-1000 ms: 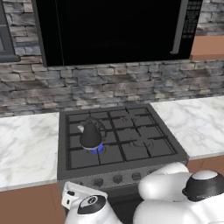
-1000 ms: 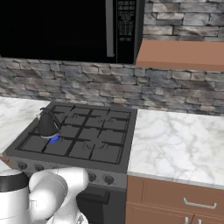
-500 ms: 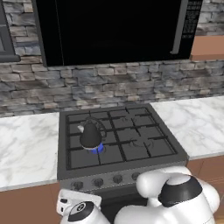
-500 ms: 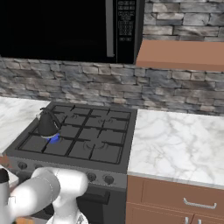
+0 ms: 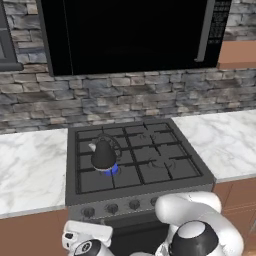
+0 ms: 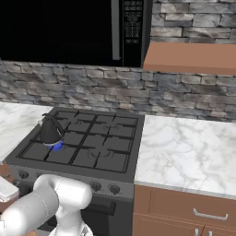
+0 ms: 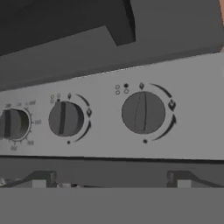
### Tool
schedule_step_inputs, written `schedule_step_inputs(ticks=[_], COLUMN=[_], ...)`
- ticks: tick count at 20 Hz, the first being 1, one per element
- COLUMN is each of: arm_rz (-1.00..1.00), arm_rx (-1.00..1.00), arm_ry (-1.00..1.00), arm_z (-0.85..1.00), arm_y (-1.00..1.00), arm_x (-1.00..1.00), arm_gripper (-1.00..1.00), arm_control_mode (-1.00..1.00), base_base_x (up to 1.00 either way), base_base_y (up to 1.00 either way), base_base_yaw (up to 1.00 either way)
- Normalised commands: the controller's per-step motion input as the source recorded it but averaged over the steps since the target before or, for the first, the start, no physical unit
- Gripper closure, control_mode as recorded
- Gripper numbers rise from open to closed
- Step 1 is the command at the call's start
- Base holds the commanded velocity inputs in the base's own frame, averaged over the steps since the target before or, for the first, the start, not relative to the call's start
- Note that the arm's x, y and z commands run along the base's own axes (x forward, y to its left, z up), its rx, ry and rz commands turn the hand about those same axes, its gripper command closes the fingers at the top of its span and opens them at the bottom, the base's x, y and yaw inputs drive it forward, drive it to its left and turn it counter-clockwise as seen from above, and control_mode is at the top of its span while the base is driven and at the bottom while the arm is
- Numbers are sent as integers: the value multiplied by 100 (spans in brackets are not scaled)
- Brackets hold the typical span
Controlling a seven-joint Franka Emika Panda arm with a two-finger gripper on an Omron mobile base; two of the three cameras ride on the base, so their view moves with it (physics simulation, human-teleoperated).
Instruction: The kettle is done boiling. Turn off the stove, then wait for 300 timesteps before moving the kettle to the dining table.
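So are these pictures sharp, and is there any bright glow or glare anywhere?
Left base view: soft and evenly lit, with a blue glow under the kettle on the stove. Right base view: same glow, no glare. Hand view: knobs close up, their small markings blurred.

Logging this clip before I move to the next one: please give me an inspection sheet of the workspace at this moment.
Surface: white marble counter on both sides of the stove.
Job's things: kettle stands on the stove's front left burner, a blue flame under it, so the burner is lit. Knobs fill the hand view close up; none is being touched.
Clutter: nothing seen.
Grippers: gripper low in front of the stove's knob panel, facing it; open or shut cannot be told.
Cables: nothing seen.
Surroundings: black microwave above the stove, grey stone backsplash, brown cabinet with a drawer handle right of the stove.
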Motion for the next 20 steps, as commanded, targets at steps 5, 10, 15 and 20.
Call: schedule_step_inputs(ticks=[5, 10, 15, 20], arm_rz=[8, 13, 12, 6], arm_rx=[-4, 0, 0, 0], arm_ry=[-5, -8, -5, 0], arm_z=[-5, 0, 0, 0], arm_y=[0, -8, -30, -30], arm_x=[9, 5, 0, 1], arm_gripper=[-100, -100, -100, -100], arm_control_mode=[-100, -100, -100, -100], base_base_x=[0, 0, 0, 0], base_base_y=[0, 0, 0, 0], base_base_yaw=[0, 0, 0, 0])
